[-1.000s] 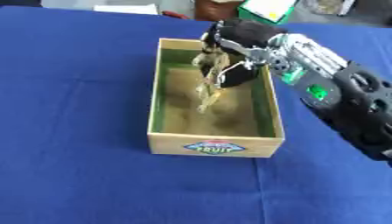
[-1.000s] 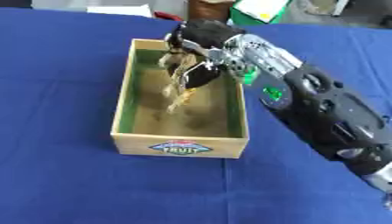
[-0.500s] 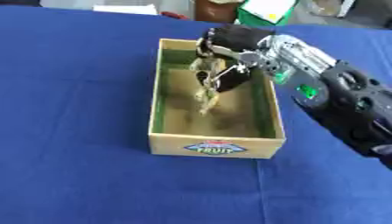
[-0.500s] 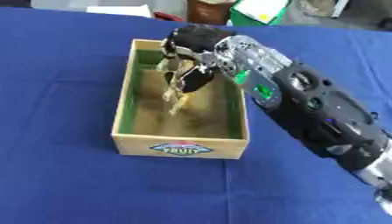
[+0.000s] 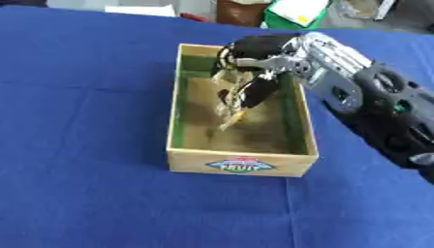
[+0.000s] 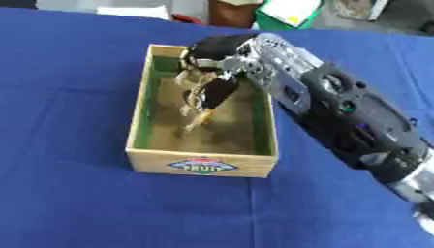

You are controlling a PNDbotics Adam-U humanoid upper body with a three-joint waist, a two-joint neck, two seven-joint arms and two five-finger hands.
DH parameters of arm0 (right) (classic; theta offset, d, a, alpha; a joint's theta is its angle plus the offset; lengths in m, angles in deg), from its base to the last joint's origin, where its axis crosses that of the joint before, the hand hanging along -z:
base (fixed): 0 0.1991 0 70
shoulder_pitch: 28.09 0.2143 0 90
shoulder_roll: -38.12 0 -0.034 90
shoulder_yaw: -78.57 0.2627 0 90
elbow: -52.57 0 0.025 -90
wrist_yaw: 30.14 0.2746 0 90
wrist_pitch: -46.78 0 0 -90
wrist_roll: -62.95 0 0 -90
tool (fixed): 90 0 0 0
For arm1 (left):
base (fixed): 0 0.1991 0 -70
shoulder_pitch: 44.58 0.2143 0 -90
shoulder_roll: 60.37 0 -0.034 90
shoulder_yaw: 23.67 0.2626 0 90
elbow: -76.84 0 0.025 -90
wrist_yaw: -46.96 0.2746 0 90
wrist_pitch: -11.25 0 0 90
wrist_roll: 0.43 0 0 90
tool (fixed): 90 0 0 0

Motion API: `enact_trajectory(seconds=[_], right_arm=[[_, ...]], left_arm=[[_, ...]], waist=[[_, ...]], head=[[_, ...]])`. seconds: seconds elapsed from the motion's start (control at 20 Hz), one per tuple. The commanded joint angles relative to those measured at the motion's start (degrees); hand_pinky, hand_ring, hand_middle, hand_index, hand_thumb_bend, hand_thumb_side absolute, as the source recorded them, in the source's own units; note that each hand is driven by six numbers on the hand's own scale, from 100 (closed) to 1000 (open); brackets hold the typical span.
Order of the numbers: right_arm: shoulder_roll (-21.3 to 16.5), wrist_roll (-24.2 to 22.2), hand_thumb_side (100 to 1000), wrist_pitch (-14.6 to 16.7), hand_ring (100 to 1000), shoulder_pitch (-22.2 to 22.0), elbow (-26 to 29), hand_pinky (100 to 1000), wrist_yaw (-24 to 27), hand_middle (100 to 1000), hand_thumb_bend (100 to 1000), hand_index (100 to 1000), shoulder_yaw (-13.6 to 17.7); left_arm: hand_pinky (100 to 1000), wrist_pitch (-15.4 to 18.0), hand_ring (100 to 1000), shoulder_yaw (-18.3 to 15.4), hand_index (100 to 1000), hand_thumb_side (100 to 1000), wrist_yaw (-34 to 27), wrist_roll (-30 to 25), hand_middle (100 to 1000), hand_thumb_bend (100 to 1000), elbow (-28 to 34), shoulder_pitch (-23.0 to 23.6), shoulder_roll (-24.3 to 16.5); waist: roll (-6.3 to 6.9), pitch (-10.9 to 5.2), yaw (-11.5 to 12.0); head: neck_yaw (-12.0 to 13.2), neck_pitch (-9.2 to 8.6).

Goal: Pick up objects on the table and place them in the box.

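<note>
A cardboard box (image 5: 241,164) with green inner walls and a fruit label on its front stands in the middle of the blue table. My right hand (image 5: 258,51) reaches in over the box's far right part, its arm coming from the right. Its fingers are curled downward, and a dark oval part (image 5: 254,92) hangs under them. A small pale tan object (image 5: 229,116) with a pointed lower end dangles from the fingers inside the box, just above the brown floor. What the object is cannot be made out. My left hand shows in neither view.
The blue cloth (image 5: 85,126) covers the whole table around the box. Beyond the far edge lie a green-and-white thing (image 5: 297,12), a white item (image 5: 140,9) and a brown shape (image 5: 237,9).
My right hand stays over the box's far right part with the tan object beneath it; the object hangs slightly lower inside the box. The box has not moved.
</note>
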Motion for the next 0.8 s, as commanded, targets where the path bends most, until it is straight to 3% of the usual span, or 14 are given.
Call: enact_trajectory(seconds=[0.05,0.2,0.25,0.3,0.35,0.45,0.65,0.8], right_arm=[[-1.2,-2.4,762,0.2,833,1.1,0.1,828,1.2,849,100,921,1.4],[-1.2,-4.1,831,-0.4,877,1.4,-0.6,868,3.8,892,103,964,3.0],[-1.2,-4.7,870,-0.8,908,1.5,-0.7,891,4.8,918,279,993,3.7],[-1.3,-5.3,886,-1.2,917,1.5,-0.8,897,6.1,924,350,1000,4.6],[-1.3,-5.7,898,-1.7,927,1.6,-0.8,907,7.4,929,477,1000,5.4],[-1.6,-6.7,862,-2.6,960,1.8,-0.7,942,9.8,957,659,1000,6.8],[-1.5,-9.9,801,-3.8,1000,3.4,-2.1,988,11.5,1000,741,1000,8.8],[-0.7,-11.2,765,-4.1,1000,4.6,-4.7,991,9.9,1000,742,1000,10.3]], left_arm=[[525,-0.1,567,-0.1,735,436,0.0,-0.1,573,100,0.9,-0.5,-0.8],[525,-0.3,567,-0.2,735,435,0.0,-0.1,574,100,0.9,-0.5,-0.8],[525,-0.3,567,-0.2,735,435,0.0,-0.1,574,100,0.9,-0.4,-0.8],[525,-0.4,568,-0.2,735,435,0.0,0.0,574,100,0.9,-0.4,-0.8],[525,-0.4,568,-0.2,735,435,0.0,0.0,574,100,0.9,-0.4,-0.8],[525,-0.4,567,-0.3,735,436,0.0,0.0,574,100,0.9,-0.4,-0.8],[525,-0.6,567,-0.3,731,435,0.0,0.0,574,100,0.9,-0.3,-0.8],[525,-0.6,567,-0.3,728,435,0.0,-0.1,574,100,0.9,-0.2,-0.7]], waist=[[0.33,-1.12,0.0],[0.38,-1.26,0.0],[0.39,-1.30,0.0],[0.39,-1.33,-0.1],[0.40,-1.35,-0.1],[0.39,-1.39,-0.2],[0.43,-1.46,-0.5],[0.51,-1.53,-0.5]], head=[[0.1,-0.14],[0.1,-0.02],[0.2,0.01],[0.2,0.00],[0.3,0.00],[0.3,0.12],[0.2,0.41],[0.2,0.47]])
